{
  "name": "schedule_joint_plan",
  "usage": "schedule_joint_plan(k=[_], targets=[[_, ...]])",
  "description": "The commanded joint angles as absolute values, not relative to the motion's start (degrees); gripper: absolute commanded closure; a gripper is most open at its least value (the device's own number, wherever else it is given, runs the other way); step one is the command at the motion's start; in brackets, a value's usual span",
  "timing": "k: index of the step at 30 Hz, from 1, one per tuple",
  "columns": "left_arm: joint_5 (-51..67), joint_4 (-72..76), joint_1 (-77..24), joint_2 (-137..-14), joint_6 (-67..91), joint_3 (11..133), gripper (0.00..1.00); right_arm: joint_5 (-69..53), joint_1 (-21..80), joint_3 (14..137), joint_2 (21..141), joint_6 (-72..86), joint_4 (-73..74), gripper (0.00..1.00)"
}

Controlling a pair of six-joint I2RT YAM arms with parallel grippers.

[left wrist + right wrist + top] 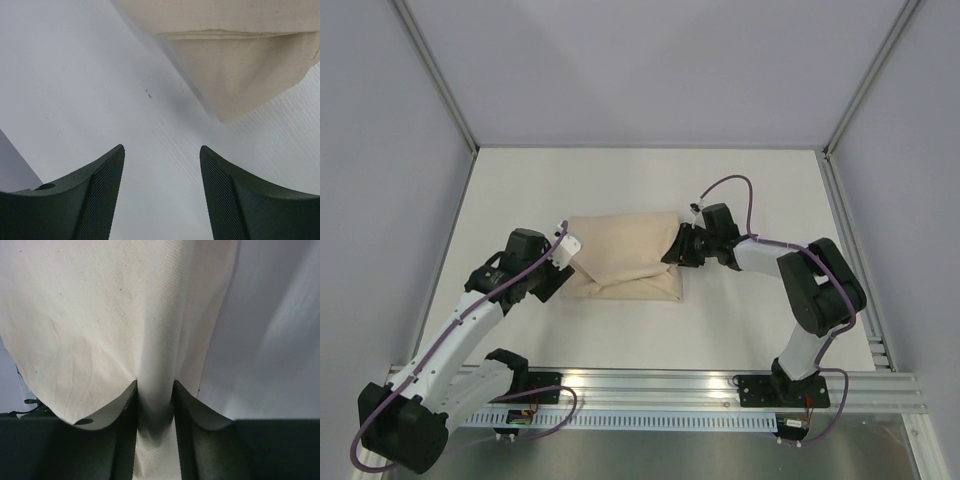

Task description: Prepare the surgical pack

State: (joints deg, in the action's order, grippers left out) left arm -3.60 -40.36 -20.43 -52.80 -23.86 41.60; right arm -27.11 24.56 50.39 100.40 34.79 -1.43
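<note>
Pinching the tan cloth bundle (625,258) at its right end, your right gripper (155,388) has it; left gripper (161,150) gapes empty beside the left end.

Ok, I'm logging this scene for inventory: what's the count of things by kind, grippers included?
tan cloth bundle: 1
grippers: 2, with the left gripper open and clear of the cloth and the right gripper pinching a fold of it
Total: 3
No tray or instruments show.
</note>
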Motion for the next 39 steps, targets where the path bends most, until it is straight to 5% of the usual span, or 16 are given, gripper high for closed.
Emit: schedule_joint_plan(k=[1, 10, 30, 39], targets=[[-4.13, -39.38, -20.04, -50.89, -22.59, 41.57, 0.30, -27.60, 27.94, 48.60, 101.86, 40.68, -8.78, 0.71], [-4.04, -39.02, -20.04, -48.96, -22.67, 41.40, 0.30, -25.75, 32.96, 57.91, 109.95, 45.61, -10.63, 1.00], [-4.04, -38.41, -20.04, -48.78, -22.76, 41.22, 0.29, -22.94, 22.85, 62.31, 109.51, 43.76, -5.71, 0.99], [-4.48, -38.15, -20.04, -48.96, -22.76, 41.05, 0.29, -14.27, 31.45, 54.33, 113.55, 65.70, -26.17, 1.00]])
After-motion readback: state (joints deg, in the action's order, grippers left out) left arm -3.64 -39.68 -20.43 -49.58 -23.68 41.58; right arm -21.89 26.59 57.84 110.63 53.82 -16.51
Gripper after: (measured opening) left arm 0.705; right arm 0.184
